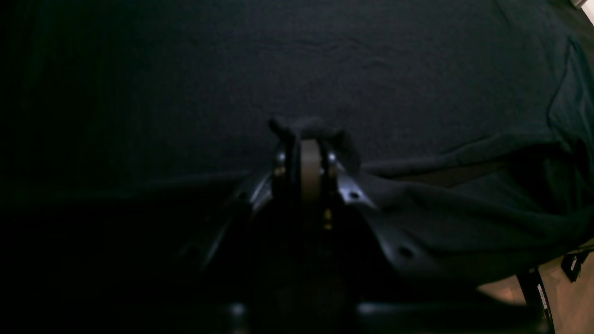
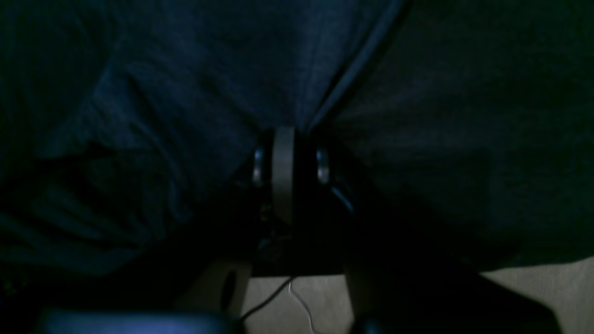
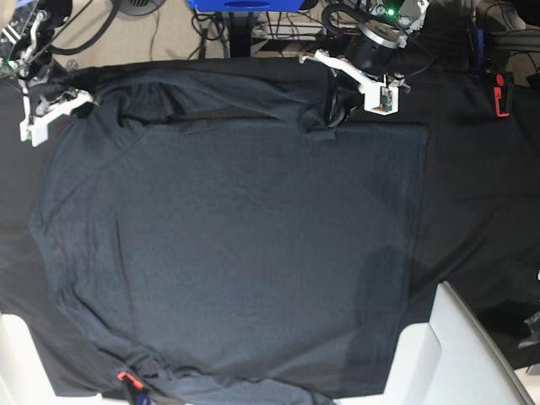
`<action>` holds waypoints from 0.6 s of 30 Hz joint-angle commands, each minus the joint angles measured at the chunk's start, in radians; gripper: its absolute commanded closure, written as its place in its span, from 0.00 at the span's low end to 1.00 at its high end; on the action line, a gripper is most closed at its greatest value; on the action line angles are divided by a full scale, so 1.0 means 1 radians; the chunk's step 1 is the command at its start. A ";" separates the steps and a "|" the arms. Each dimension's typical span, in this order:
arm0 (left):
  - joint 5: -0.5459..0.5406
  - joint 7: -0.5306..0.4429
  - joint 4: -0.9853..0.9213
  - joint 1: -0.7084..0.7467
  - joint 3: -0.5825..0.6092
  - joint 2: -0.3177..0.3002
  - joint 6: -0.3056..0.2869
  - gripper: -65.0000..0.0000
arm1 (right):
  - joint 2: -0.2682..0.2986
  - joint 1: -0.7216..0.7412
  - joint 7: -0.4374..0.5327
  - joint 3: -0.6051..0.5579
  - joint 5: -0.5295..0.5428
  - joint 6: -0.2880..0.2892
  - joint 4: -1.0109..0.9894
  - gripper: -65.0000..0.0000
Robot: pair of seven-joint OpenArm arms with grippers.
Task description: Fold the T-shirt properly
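Nearest in the base view, the bunched lower hem of the T-shirt [image 3: 228, 253] gathers in small wrinkles at the near edge of the table cloth [image 3: 481, 211]. From there the shirt spreads flat and wide over the middle of the table, its body mostly smooth, its right side ending in a straight vertical edge.

At the far edge both arms work the shirt's top. On the far right, the left gripper [image 3: 335, 108] has its jaws drawn nearly together, and its wrist view shows a small tuft of dark knit pinched at the tips [image 1: 310, 127], with a fold of fabric trailing off to the right. On the far left, the right gripper [image 3: 74, 99] sits at the shirt's corner; its wrist view shows the jaws close together [image 2: 284, 134] right where a hem line meets them. Whether cloth is truly caught there cannot be told from that dark picture.

The step in hand looks like taking hold of the far edge with both arms, ready to carry it toward the near side. To do it well, each grip should catch only the shirt's knit, not the smoother cloth under it. Both arms should lift together and level, keeping the span between them taut so the fold line runs straight. The loose fold near the left gripper is likely to drag crooked if raised unevenly.
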 commanded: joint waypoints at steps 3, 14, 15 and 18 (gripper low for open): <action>0.003 -0.027 0.016 0.006 0.000 -0.006 -0.001 1.00 | 0.002 0.001 -0.017 0.001 -0.003 0.006 0.008 0.91; 0.000 0.271 0.217 -0.046 -0.054 0.002 -0.001 1.00 | 0.008 0.053 -0.169 0.000 -0.004 -0.141 0.138 0.99; 0.000 0.298 0.234 -0.067 -0.056 0.002 -0.001 1.00 | 0.008 0.067 -0.179 0.000 -0.004 -0.161 0.135 0.99; -0.002 0.383 0.252 -0.132 -0.068 0.002 -0.001 1.00 | 0.022 0.101 -0.204 -0.008 -0.006 -0.209 0.133 0.99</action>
